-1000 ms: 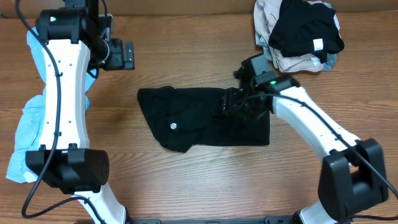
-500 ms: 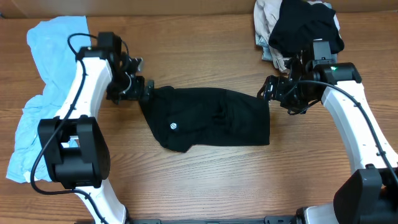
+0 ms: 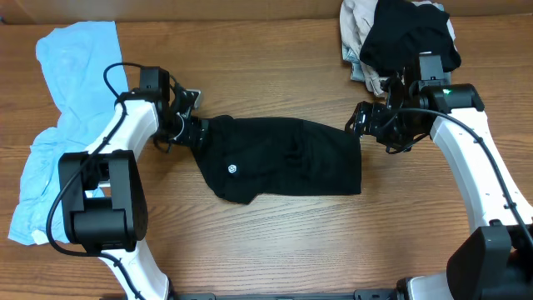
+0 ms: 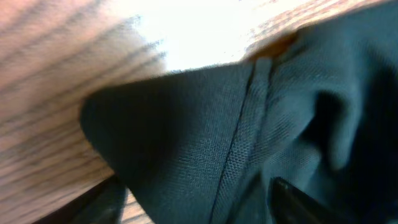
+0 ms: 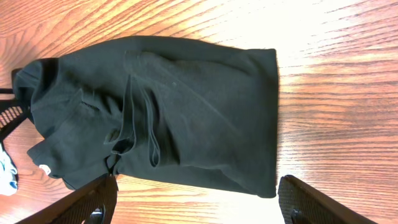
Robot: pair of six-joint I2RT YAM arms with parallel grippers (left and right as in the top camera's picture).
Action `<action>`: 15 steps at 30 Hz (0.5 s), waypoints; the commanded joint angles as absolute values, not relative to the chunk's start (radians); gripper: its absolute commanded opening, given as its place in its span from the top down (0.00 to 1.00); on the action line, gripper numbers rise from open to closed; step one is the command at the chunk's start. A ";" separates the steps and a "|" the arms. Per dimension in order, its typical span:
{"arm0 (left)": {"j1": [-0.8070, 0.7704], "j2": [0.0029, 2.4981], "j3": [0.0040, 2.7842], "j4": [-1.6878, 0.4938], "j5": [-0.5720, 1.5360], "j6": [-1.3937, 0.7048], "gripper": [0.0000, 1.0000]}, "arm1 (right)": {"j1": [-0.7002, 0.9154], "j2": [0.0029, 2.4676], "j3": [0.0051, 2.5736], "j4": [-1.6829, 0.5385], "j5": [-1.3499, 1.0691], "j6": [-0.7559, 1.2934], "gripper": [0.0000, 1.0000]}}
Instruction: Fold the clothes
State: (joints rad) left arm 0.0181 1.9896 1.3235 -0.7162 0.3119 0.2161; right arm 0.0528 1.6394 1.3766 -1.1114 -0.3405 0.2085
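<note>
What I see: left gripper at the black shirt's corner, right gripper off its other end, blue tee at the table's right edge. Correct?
No: the overhead view shows the blue tee at the table's left edge. The rest holds.

Black shirt, seemingly folded, mid-table

Left arm and right arm: white shells, black joints. Black cable loops alongside; green indicator light.
</note>
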 commanded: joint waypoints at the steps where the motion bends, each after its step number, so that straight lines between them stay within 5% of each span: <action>1: 0.003 1.990 1.279 -0.694 0.341 0.232 0.51 | 0.052 1.629 1.391 -1.110 -0.334 0.201 0.14; 6: 0.003 1.990 1.277 -0.695 0.340 0.232 0.95 | 0.052 1.629 1.377 -1.106 -0.334 0.201 0.14; 15: 0.014 1.987 1.371 -0.778 0.287 0.121 0.96 | 0.069 1.629 1.288 -1.103 -0.388 0.246 0.20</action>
State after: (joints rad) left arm 0.0128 1.9896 1.2934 -0.7300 0.3214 0.1734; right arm 0.0547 1.6394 1.3178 -1.1122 -0.3534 0.2173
